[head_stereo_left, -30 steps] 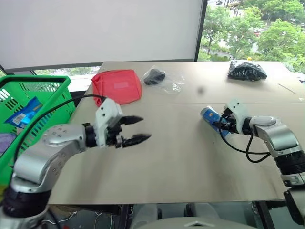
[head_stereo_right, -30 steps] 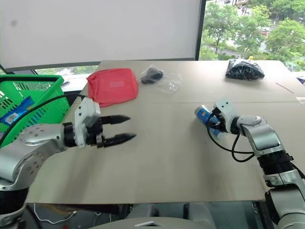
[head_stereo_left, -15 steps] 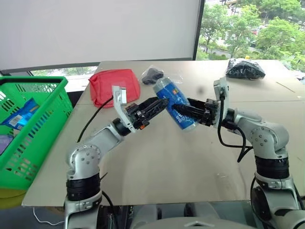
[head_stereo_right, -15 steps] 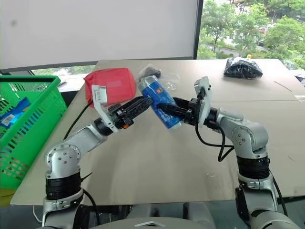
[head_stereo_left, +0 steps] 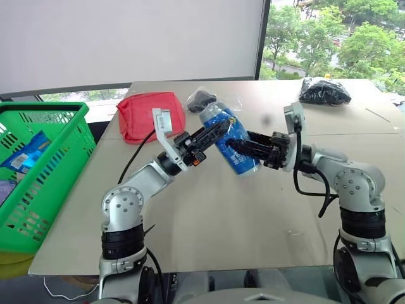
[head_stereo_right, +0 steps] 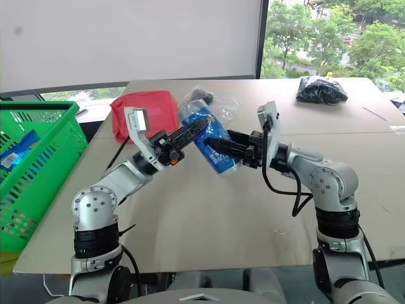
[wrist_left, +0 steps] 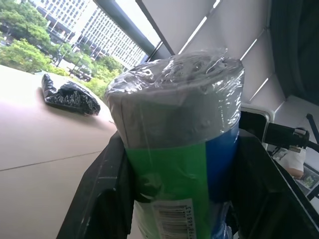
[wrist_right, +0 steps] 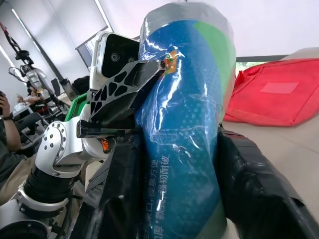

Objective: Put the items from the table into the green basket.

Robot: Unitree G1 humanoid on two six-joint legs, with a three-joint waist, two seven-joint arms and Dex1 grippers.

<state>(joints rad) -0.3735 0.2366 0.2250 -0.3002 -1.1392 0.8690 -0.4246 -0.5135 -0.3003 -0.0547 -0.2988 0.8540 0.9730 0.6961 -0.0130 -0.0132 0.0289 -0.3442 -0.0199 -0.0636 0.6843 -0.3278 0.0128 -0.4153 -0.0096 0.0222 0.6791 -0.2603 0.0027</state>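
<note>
Handover in progress: I have lifted the green-blue tube [head_stereo_left: 230, 140] off the table [head_stereo_left: 253, 209] since a second ago, and both grippers now meet on it. Left gripper [head_stereo_left: 212, 134] has closed partway onto the tube's far end, while right gripper [head_stereo_left: 243, 147] has kept its grip and still brackets the tube between its fingers. Next I judge the left arm carries it to the green basket [head_stereo_left: 38, 164], well off to its side.

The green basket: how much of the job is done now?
Done: the green basket already holds a blue packet. In hand: the tube is between the left end effector and right end effector. Left: red pouch, two bagged black objects.
</note>
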